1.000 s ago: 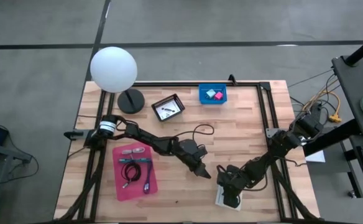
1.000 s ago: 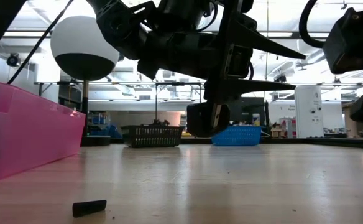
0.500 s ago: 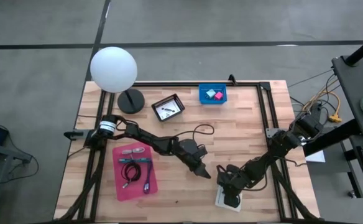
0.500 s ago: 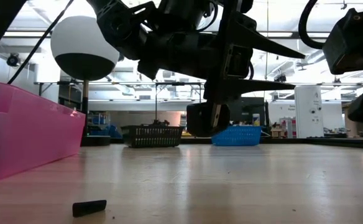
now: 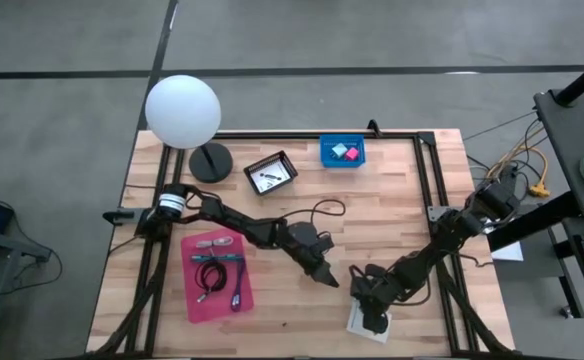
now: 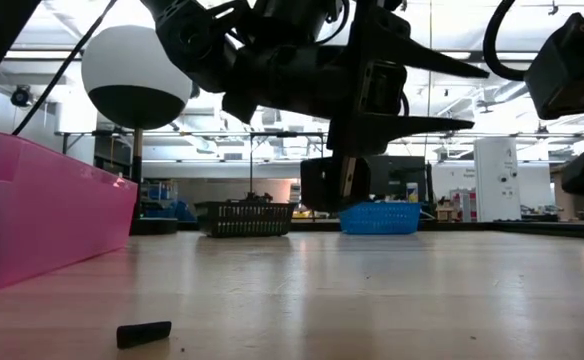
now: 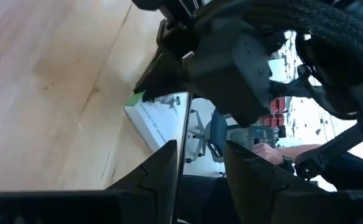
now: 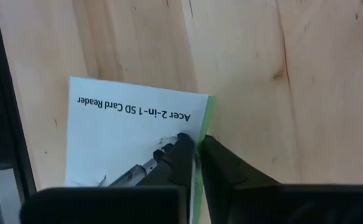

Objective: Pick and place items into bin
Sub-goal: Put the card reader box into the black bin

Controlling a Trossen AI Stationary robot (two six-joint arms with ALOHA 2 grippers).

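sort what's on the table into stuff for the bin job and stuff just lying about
Job:
- white packet, right claw shut on its edge
- pink bin with cables and pen
- blue bin with pink cube and teal cube
- black basket

Lying about:
- white globe lamp
- small black piece on the wood
- left claw, waiting mid-table

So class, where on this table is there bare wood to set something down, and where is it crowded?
Bare: between blue bin and right arm, and the near edge beside the pink tray. Crowded: mid-table, where both pincers meet by the packet.
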